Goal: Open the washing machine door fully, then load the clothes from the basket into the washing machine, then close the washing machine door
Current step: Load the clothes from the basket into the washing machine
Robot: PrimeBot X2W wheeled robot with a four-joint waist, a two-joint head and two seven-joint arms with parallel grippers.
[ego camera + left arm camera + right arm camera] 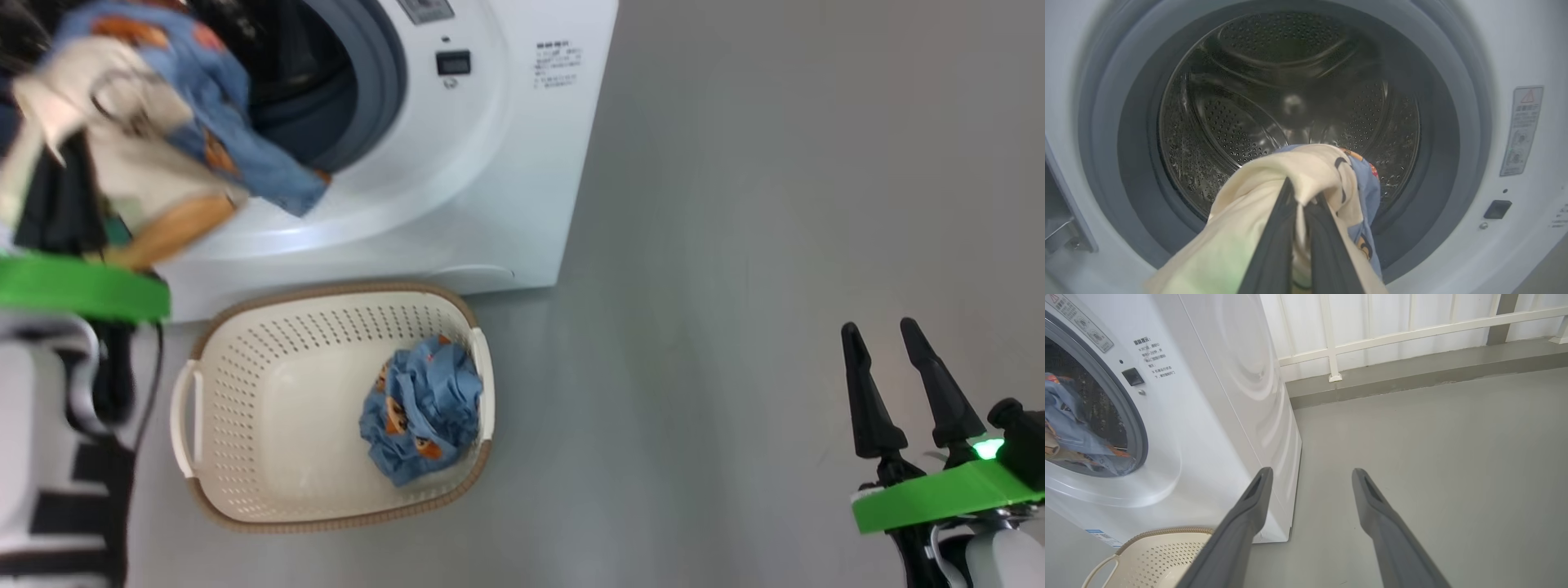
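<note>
Firmly, the left tool (1303,195) clamps the cream-and-blue clothes (1257,183) before the open washing machine (1494,49) (right tool (1311,473) spread apart, empty).

Smooth grey floor (1433,457), even light. White panelled wall (1392,310) behind, white rail (1412,335), grey ledge (1412,371) at base.

One washing machine (506,163); one drum (1290,81); one basket (269,351); two clothes bundles (204,106) (424,408); two end effectors (1302,196) (880,327).
</note>
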